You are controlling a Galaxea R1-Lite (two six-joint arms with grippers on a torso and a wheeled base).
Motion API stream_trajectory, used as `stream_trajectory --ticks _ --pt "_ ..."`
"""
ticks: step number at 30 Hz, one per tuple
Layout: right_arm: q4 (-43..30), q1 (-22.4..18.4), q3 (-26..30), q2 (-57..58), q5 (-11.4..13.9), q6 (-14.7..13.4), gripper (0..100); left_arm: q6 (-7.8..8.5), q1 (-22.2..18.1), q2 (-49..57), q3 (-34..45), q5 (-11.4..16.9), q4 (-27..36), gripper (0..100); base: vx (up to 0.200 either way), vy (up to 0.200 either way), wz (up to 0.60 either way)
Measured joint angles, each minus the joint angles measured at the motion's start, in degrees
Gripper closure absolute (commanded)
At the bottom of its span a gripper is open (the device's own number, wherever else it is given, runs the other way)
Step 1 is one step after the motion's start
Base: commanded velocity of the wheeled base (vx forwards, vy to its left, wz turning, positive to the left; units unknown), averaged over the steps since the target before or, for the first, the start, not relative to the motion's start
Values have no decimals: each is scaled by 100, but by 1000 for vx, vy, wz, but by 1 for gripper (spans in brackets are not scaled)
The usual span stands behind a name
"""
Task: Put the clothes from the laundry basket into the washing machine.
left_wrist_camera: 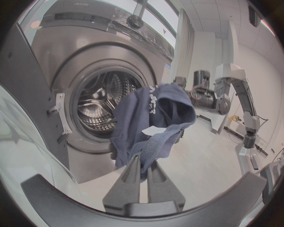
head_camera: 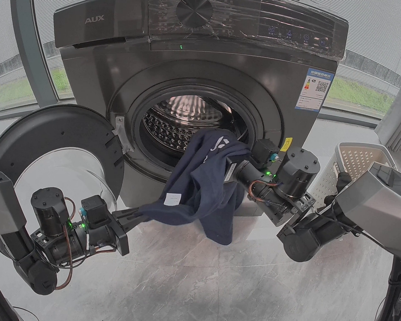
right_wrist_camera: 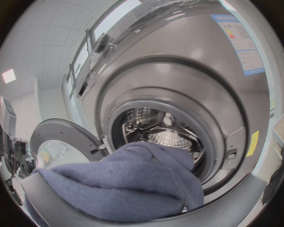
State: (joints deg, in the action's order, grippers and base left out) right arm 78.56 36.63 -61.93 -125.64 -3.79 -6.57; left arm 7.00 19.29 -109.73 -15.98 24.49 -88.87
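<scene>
A dark blue garment (head_camera: pixel 199 185) hangs in the air in front of the washing machine (head_camera: pixel 103 69), stretched between the two arms and clear of the pale tiled floor (head_camera: pixel 194 283). The left gripper (left_wrist_camera: pixel 145 171) sits low and to the left of the machine's opening, below the open door (head_camera: pixel 55 133), which is swung out to the left. Its two dark fingers (left_wrist_camera: pixel 133 174) are pressed together on the ribbed hem of the garment, so one corner of the cloth runs straight out from its tip. From there the fabric rises to the right, with a small white tag (head_camera: pixel 172 199) showing on its face and a long fold drooping down toward the floor. The upper end of the garment is draped over the right gripper (head_camera: pixel 231 169), which is held higher, right at the lower right edge of the round opening. The cloth covers the tip of that gripper entirely, so whether it is clamped on the fabric or merely carrying it cannot be told. The top of the garment lies against the rim of the opening, just in front of the steel drum (head_camera: pixel 185 117), while most of it is still outside the machine. The white perforated laundry basket (head_camera: pixel 365 158) stands on the floor to the right of the machine, behind the right arm.
</scene>
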Motion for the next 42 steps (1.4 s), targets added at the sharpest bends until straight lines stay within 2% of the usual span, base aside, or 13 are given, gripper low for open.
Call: stream_trajectory --ticks 9,10,12,18,22,28,34,42 --pt "7 267 -44 17 2 -21 100 224 55 -223 301 85 2 100 0 0 0" --pt "7 267 -44 17 0 -21 100 260 52 -234 323 90 5 0 0 0 0" --pt "7 254 -44 20 -4 -21 100 305 55 -245 383 96 9 0 0 0 0" --pt "-26 107 -63 26 -1 -13 100 307 80 -240 571 132 0 0 0 0 0" --pt "-61 -94 -118 20 -1 -13 100 375 172 -216 791 172 7 0 0 0 0" --pt "-77 -135 -185 0 -1 -12 100 461 205 -163 951 213 13 0 0 0 0" --pt "-80 66 -168 -41 -1 -12 100 449 210 -144 841 184 13 0 0 0 0" --pt "-80 527 -177 -345 -9 -10 100 304 213 -140 196 154 9 0 0 0 0"
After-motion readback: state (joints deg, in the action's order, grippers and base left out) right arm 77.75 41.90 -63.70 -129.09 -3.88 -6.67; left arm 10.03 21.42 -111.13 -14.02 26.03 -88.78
